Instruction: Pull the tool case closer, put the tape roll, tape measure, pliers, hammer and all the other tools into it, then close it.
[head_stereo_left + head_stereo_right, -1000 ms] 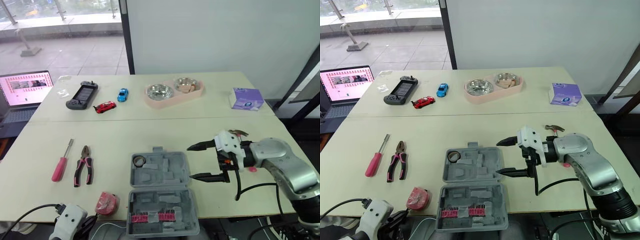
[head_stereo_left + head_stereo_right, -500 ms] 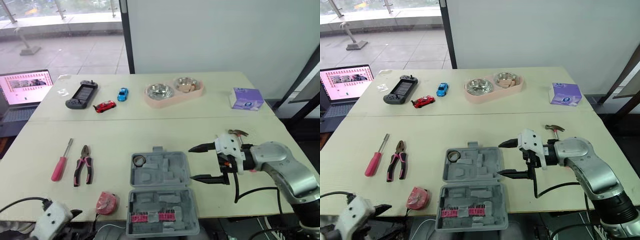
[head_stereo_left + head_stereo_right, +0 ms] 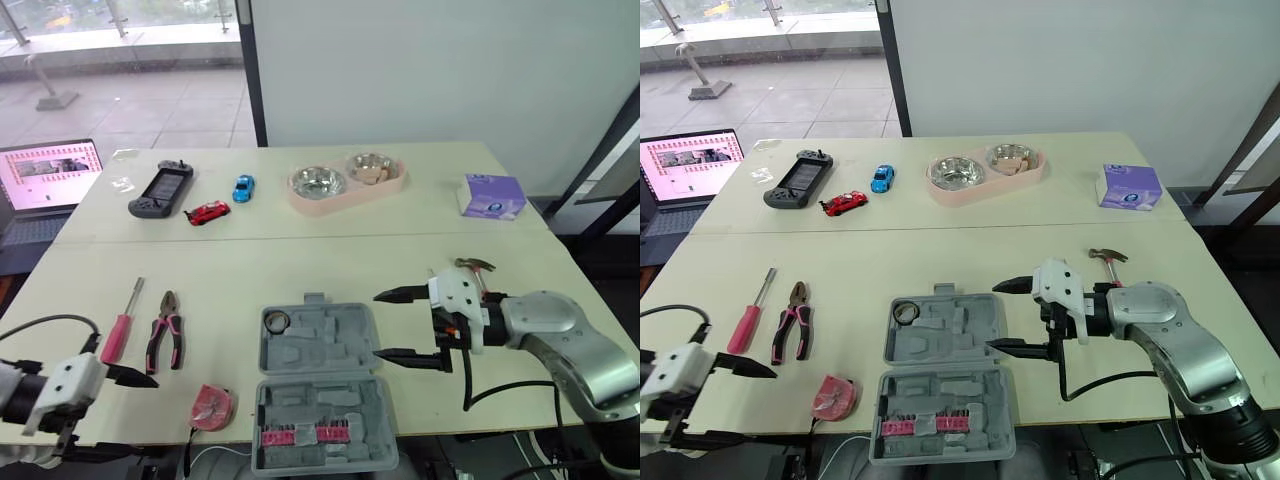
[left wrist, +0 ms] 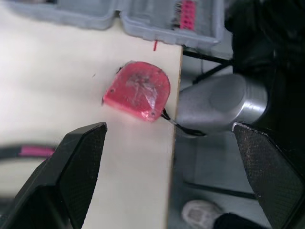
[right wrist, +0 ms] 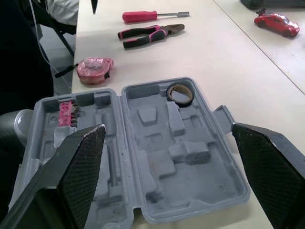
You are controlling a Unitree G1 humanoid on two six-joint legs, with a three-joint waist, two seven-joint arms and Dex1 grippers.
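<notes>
Case (image 3: 940, 345) just beside spread right jaws

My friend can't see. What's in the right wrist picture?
An open grey tool case lies on a pale table, framed by the open right gripper, with a tape roll in one pocket. Beyond it lie a pink tape measure, pliers and a screwdriver.

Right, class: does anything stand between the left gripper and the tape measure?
Nothing visible does. The left gripper is open, with just bare table between it and the tape measure; the pliers lie farther back.
</notes>
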